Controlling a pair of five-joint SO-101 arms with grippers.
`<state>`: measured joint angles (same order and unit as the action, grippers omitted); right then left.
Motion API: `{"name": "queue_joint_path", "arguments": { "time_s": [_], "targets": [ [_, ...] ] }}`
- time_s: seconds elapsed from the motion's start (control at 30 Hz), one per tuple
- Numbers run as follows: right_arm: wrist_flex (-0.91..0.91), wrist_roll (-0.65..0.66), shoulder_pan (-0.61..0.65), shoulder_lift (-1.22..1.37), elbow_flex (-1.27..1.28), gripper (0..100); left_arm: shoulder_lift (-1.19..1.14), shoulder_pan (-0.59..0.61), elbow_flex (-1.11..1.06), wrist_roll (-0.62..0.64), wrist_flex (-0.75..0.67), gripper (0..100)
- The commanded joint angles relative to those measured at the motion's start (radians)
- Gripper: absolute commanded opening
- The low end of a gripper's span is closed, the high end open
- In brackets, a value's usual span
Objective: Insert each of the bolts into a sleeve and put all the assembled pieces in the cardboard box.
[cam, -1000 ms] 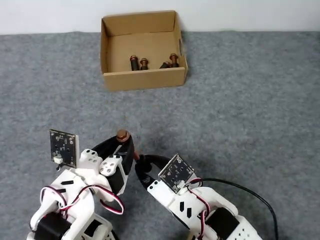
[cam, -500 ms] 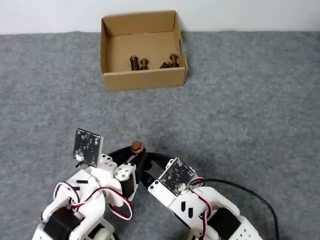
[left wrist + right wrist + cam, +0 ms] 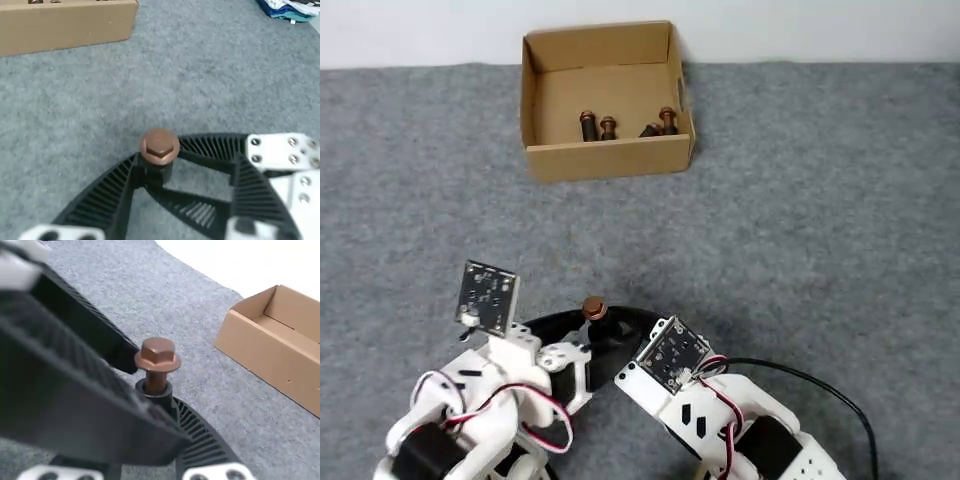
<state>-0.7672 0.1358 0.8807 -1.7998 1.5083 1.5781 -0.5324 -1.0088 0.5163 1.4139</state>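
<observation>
Much open grey carpet (image 3: pixel 800 220) all round; cardboard box (image 3: pixel 605 160) at far edge, well apart. Near front edge, left gripper (image 3: pixel 583 324) wide open around upright bolt (image 3: pixel 159 145), right gripper (image 3: pixel 610 335) clenched on sleeve (image 3: pixel 155 391) just beneath. Copper head above both.

The left arm (image 3: pixel 470 405) and right arm (image 3: pixel 740 430) both have glossy white plastic shells. Each carries a dark square circuit board (image 3: pixel 487 297) dotted with tiny parts. Twisted red, white and black wires (image 3: pixel 558 415) loop over the left arm, and a thick black cable (image 3: pixel 820 384) runs off the right. Black arrow-like marks (image 3: pixel 692 417) sit on the right shell. The left claw (image 3: pixel 582 325) and right claw (image 3: pixel 606 328) are matt black plastic with ribbed fingers (image 3: pixel 107 197). A white bracket (image 3: pixel 280 150) shows round silver screws.
</observation>
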Motion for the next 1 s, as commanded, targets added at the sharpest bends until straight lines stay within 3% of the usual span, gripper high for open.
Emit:
{"name": "queue_joint_path", "arguments": {
  "time_s": [0.0, 0.1, 0.2, 0.37, 0.43, 0.6, 0.73, 0.97],
  "targets": [
    [0.022, 0.015, 0.007, -0.012, -0.072, 0.8, 0.005, 0.034, 0.131, 0.002, 0.012, 30],
    [0.019, 0.009, -0.001, -0.012, -0.072, 0.8, 0.005, 0.129, 0.159, -0.035, -0.003, 29],
    [0.019, 0.008, -0.047, -0.012, -0.069, 0.8, 0.012, 0.236, 0.136, -0.120, -0.020, 22],
    [0.019, -0.028, -0.157, -0.012, -0.068, 0.8, 0.012, 0.408, 0.025, -0.206, -0.187, 1],
    [0.019, -0.107, -0.211, -0.012, -0.069, 0.8, 0.012, 0.451, -0.076, -0.236, -0.281, 2],
    [-0.001, -0.315, -0.404, -0.005, -0.104, 0.8, 0.012, 0.477, -0.361, -0.358, -0.503, 0],
    [-0.143, -0.433, -0.559, -0.005, -0.183, 0.8, 0.012, 0.479, -0.519, -0.416, -0.601, 0],
    [-0.358, -0.483, -0.659, -0.012, -0.322, 0.8, 0.014, 0.477, -0.680, -0.436, -0.655, 1]
  ]
}}
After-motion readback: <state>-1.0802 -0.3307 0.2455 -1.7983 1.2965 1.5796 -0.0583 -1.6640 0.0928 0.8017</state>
